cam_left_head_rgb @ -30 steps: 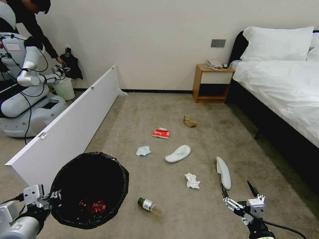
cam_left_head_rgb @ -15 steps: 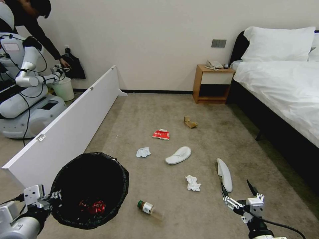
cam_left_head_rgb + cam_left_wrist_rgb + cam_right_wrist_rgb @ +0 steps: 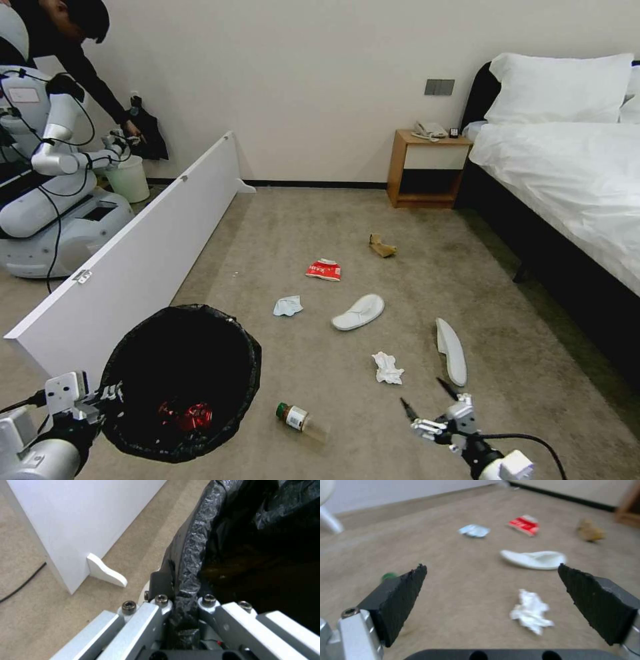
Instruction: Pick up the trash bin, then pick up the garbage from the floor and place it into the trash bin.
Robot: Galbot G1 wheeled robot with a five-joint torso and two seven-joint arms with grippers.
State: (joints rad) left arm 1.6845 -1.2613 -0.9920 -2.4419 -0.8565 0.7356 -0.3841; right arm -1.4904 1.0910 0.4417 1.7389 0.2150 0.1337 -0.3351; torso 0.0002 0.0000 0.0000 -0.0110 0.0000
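Your left gripper (image 3: pixel 185 600) pinches the trash bin (image 3: pixel 180 380) rim, seen close at the wrist. Your right gripper (image 3: pixel 427 407) hangs spread above the tissue (image 3: pixel 530 611)

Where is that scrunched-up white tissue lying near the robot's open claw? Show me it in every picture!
Head view: the crumpled white tissue lies on the carpet, just beyond the open right gripper.
Right wrist view: the tissue sits between the two black fingers, a bit nearer one.
Left wrist view: not in it; the left gripper pinches the trash bin rim there.
Shared landmark: the white slipper lies just past the tissue.
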